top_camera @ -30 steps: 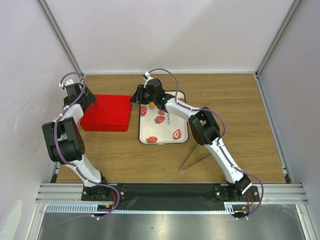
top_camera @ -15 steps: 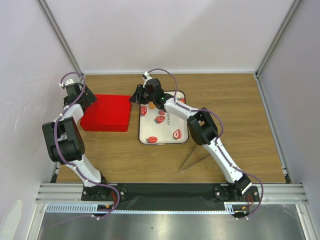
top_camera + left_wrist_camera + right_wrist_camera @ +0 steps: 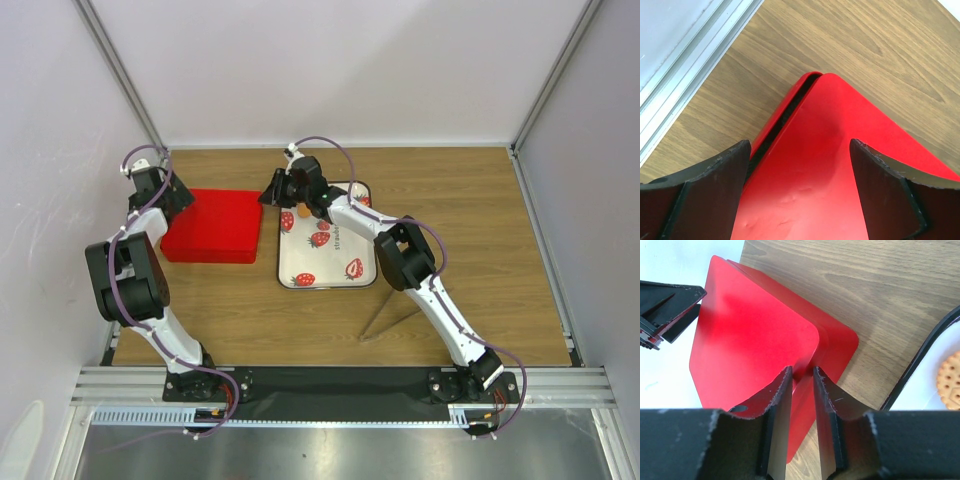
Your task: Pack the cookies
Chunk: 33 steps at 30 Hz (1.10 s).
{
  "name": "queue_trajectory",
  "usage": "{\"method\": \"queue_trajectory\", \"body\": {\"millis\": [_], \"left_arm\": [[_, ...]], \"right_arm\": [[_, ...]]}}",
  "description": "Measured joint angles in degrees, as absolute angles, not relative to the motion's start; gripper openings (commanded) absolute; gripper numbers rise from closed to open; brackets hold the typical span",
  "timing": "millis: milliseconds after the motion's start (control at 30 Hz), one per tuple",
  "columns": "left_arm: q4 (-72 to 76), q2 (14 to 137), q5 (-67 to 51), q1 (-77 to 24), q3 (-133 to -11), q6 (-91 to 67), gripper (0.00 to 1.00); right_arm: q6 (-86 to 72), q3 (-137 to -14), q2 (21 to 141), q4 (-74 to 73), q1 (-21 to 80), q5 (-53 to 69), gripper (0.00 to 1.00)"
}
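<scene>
One orange cookie (image 3: 302,212) lies at the far end of the strawberry-print tray (image 3: 330,264); it shows again as a dotted disc (image 3: 950,380) at the right edge of the right wrist view. The red box (image 3: 212,228) stands left of the tray with its lid (image 3: 750,335) down. My right gripper (image 3: 802,371) is shut on the lid's far right corner rim (image 3: 270,197). Over the box's far left corner (image 3: 810,165) my left gripper (image 3: 800,150) hangs wide open, one finger on each side, holding nothing (image 3: 178,197). The box's inside is hidden.
The tray's black rim (image 3: 920,360) lies close to the right of the box. White walls and an aluminium rail (image 3: 685,80) run just left of the box. Bare wooden table (image 3: 470,230) stretches to the right of the tray.
The right gripper's jaws have narrowed onto the lid's corner and its wrist has shifted slightly. The left arm, the box and the cookie have not moved.
</scene>
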<state>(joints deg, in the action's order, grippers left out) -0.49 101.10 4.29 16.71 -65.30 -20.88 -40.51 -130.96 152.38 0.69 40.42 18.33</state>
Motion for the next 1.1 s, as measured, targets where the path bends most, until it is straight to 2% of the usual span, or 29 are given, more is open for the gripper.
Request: {"method": "queue_trajectory", "body": {"millis": [500, 833, 1100], "left_arm": [[-2.1, 101.1, 9.5, 17.1, -65.3, -21.6, 0.88], [0.3, 101.1, 0.7, 22.1, -62.9, -25.1, 0.89], [4.0, 101.2, -5.5, 22.3, -60.7, -26.1, 0.89]], "right_arm": [[-40.6, -131.3, 152.4, 0.6, 40.4, 18.4, 0.28], [-41.0, -131.3, 152.4, 0.6, 40.4, 18.5, 0.27], [-41.0, -131.3, 152.4, 0.6, 40.4, 18.5, 0.28]]}}
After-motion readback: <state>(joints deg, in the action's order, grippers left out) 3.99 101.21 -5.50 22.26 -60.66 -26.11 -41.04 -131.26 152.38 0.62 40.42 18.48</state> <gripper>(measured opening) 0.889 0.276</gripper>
